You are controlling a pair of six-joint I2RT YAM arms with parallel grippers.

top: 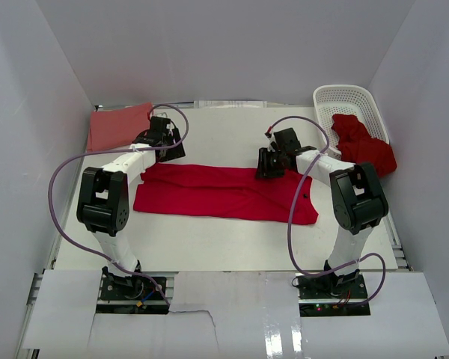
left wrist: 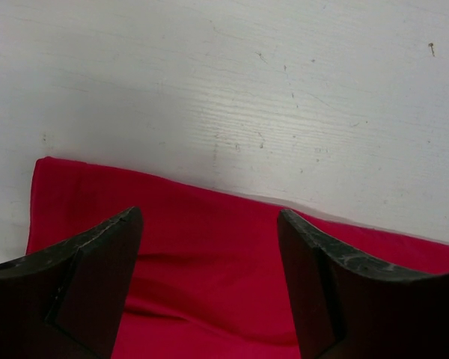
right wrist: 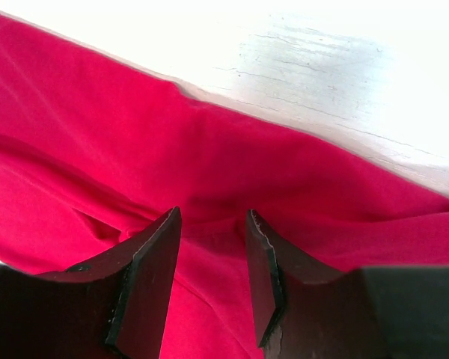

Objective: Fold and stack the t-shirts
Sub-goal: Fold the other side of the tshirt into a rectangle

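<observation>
Lying beneath wide-open left jaws, red t-shirt (top: pixel 224 192) bunches between half-open right jaws

Shirt (top: pixel 224 192) on table (top: pixel 224 239) (basket (top: pixel 349 97) far-right)

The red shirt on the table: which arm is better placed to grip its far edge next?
Probably the right: its pincer has cloth bunched between the fingers on the red shirt; the left pincer stands wide open.

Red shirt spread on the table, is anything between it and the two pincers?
Nothing visible. The left pincer hangs open right over the red shirt, and the right pincer is down on its cloth.
</observation>
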